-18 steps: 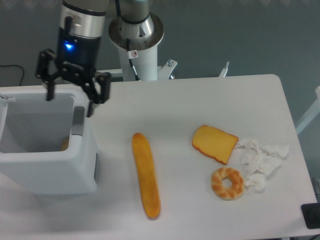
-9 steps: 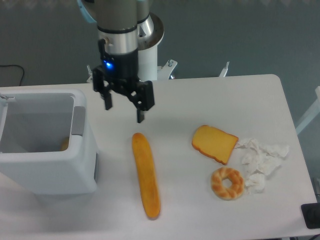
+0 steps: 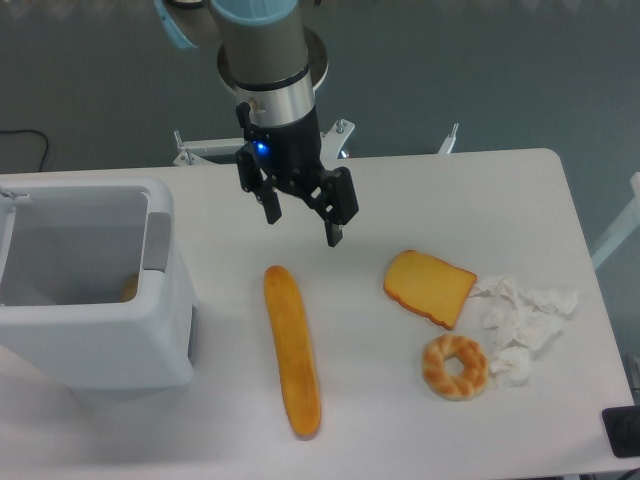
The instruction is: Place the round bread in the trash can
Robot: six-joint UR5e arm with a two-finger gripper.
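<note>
The white trash can [image 3: 100,345] stands at the table's left edge, with its opening facing up and a grey panel [image 3: 156,243] on its right rim. Low inside it, against the right wall, a small tan sliver [image 3: 130,290] shows. It may be the round bread, but too little of it is visible to tell. A ring-shaped bread lies on the table. My gripper [image 3: 302,228] hangs open and empty above the table, right of the can and just above the far end of the long loaf.
A long orange loaf [image 3: 292,350] lies lengthwise at mid-table. To the right are a yellow bread slice [image 3: 430,287], a golden-brown twisted ring [image 3: 455,366] and crumpled white tissue [image 3: 525,320]. The arm's base [image 3: 285,120] stands at the far edge.
My gripper has moved right, from above the trash can's far right corner out over the table's middle. It stays open and empty, and nothing on the table has shifted.
</note>
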